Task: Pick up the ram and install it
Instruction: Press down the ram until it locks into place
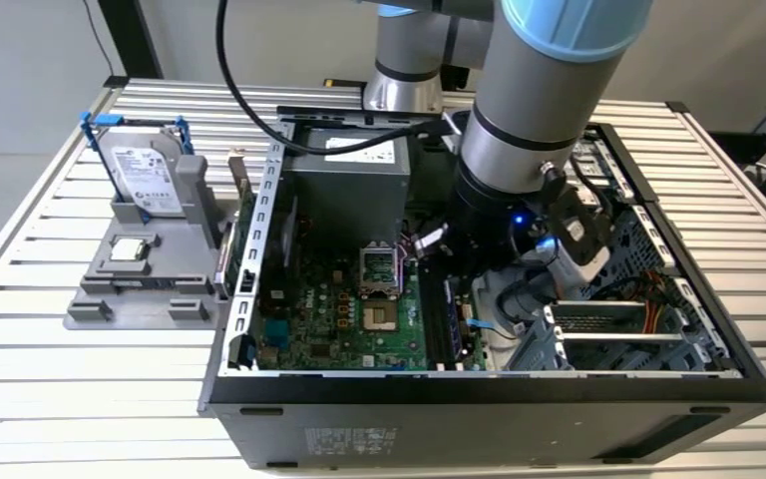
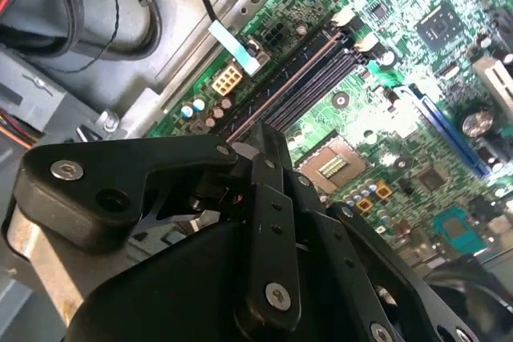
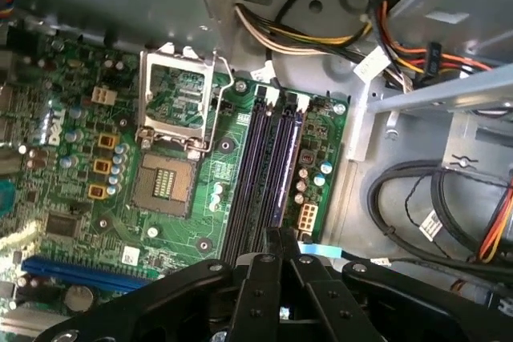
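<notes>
My gripper (image 1: pixel 457 289) is down inside the open computer case (image 1: pixel 490 389), over the black memory slots (image 3: pixel 250 174). In both wrist views its black fingers (image 3: pixel 264 266) are drawn together. A thin, dark, bluish-edged strip, the ram (image 3: pixel 284 170), runs edge-on from the fingertips along one slot, and the gripper (image 3: pixel 279 238) is shut on it. From the second wrist view the ram (image 2: pixel 292 86) lies in line with the slots (image 2: pixel 321 78), reaching from the gripper (image 2: pixel 268 146) to the white latches. How deep it sits in the slot I cannot tell.
The open processor socket (image 3: pixel 176 102) lies beside the slots. Cable bundles (image 3: pixel 449 198) and a metal drive cage (image 1: pixel 622 319) crowd the other side. Outside the case, at the exterior view's left, a grey fixture (image 1: pixel 144 269) holds a silver hard drive (image 1: pixel 144 175).
</notes>
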